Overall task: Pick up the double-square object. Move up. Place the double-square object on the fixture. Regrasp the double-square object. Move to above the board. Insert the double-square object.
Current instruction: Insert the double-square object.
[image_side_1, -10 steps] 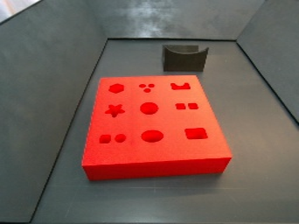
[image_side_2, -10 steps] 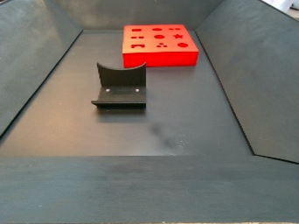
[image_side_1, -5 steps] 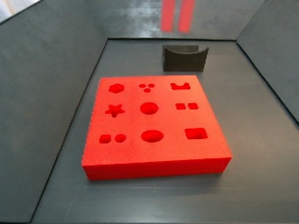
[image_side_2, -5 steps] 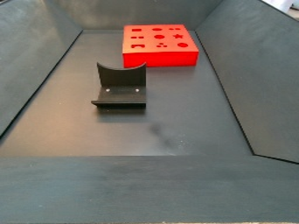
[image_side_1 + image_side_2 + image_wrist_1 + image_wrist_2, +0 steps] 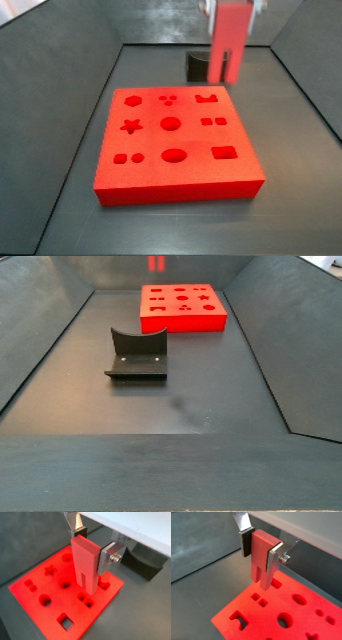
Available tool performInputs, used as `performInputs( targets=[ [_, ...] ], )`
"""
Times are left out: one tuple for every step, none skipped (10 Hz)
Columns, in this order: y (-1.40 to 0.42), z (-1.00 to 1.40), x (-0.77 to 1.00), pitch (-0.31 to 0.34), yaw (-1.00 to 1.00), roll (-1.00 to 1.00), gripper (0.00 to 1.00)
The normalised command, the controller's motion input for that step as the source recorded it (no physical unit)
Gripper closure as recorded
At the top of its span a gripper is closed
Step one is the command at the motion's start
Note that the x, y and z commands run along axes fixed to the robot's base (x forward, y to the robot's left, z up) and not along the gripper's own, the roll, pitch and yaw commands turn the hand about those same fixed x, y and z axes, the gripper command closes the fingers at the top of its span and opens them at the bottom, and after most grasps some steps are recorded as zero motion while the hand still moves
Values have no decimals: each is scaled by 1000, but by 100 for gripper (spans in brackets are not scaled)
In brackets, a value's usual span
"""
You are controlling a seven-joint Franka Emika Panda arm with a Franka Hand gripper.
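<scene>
Board lies flat on the floor with the fixture apart from it, and above the board hangs the gripper, its fingers clamped on the upright double-square object between them.

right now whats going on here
The end effector is shut on the red peg, holding it upright in the air above the board. Both wrist views show the peg's lower end clear of the board, not yet in any cutout. The fixture stands empty on the floor, apart from the board.
</scene>
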Motion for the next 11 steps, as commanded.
performInputs(
  targets=[
    [9, -763, 246, -61, 129, 0, 100],
    [114, -123, 80, 0, 123, -6, 100],
    [0, -63, 0, 0, 0, 0, 100],
    [0, -546, -126, -31, 49, 37, 100],
    [-114, -746, -197, -73, 11, 170, 100],
    [23, -166, -77, 0, 0, 27, 100],
    [0, -37, 0, 0, 0, 0, 100],
    [0, -349, 0, 0, 0, 10, 100],
    [0, -540, 0, -1, 0, 39, 100],
    [0, -643, 0, 0, 57, 89, 100],
    [-46, -737, 0, 0, 183, 81, 100]
  ],
)
